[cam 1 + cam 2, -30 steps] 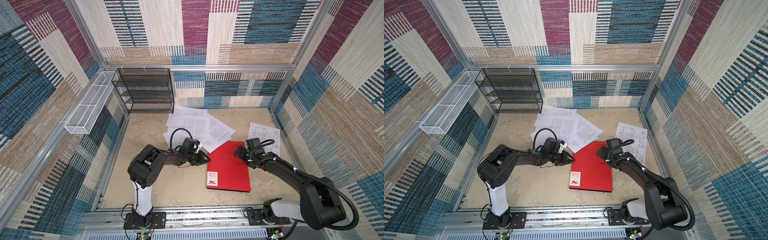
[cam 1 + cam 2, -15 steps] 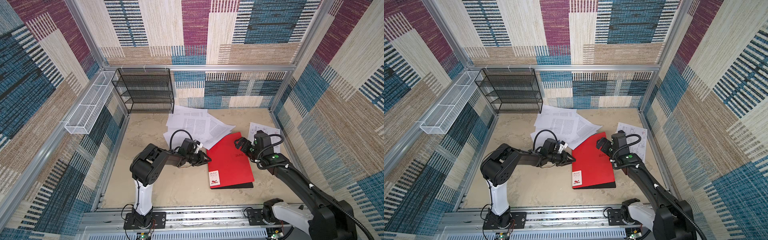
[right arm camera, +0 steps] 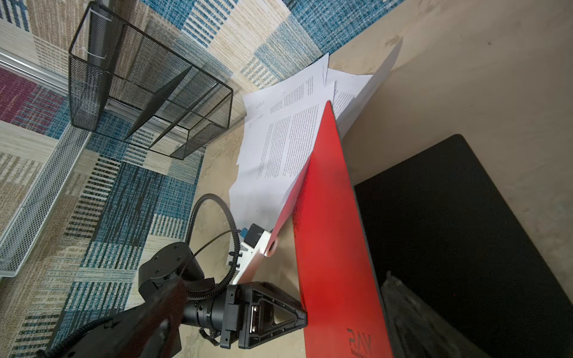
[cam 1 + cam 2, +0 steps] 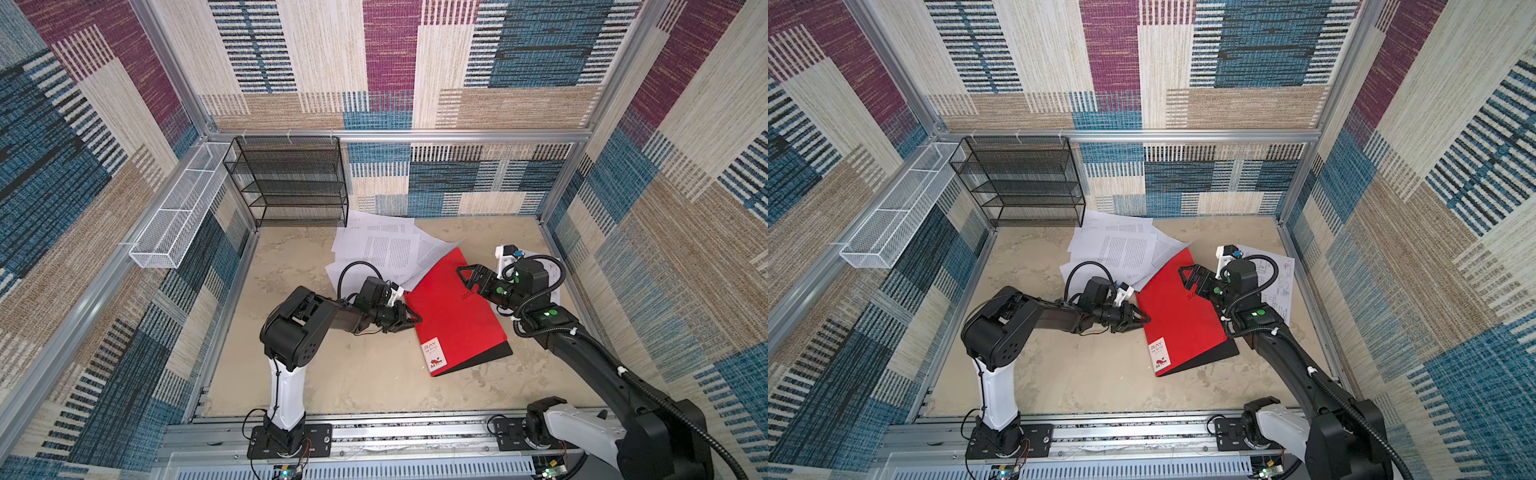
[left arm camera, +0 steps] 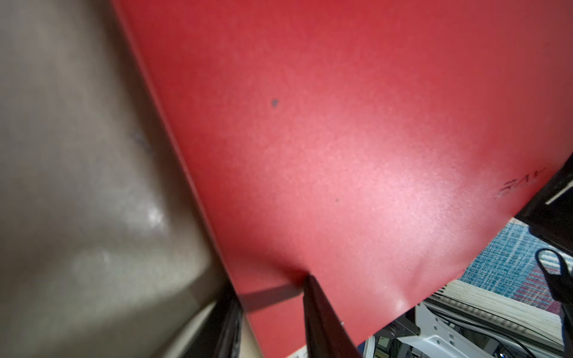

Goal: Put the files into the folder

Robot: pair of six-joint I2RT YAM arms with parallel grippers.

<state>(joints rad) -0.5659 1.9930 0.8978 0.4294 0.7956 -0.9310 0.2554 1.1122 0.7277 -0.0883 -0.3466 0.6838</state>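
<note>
In both top views the folder lies lower right of centre. A white label on its near corner reads "RAY" and, seemingly, "A4". The red cover is tilted up off the black back, probably to open it for loading. The left gripper meets the spine edge, likely steadying it; clamped or not, I cannot tell. The right gripper, jaws wide apart, props the free edge beside an embossed "RAY". Beyond, at upper centre, the files lie outside the folder.
</note>
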